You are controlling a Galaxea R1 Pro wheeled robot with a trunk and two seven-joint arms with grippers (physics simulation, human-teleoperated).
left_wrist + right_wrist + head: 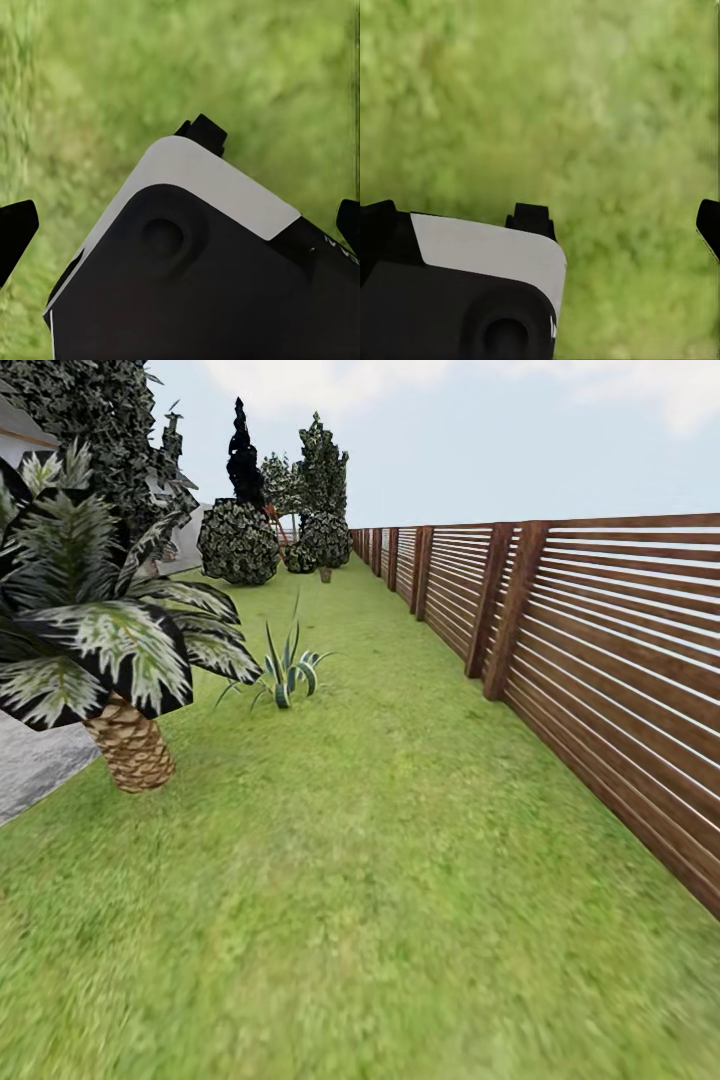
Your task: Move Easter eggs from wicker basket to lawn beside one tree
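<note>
The lawn [400, 880] ran from near to far beside a brown slatted fence [600, 660] on the right. A small palm [110, 660] stood at near left, a spiky plant [285, 670] beyond it, round bushes [238, 542] far off. Both wrist views looked down on grass; left gripper [180, 225] and right gripper [540, 217] fingers stood wide apart, empty.
</note>
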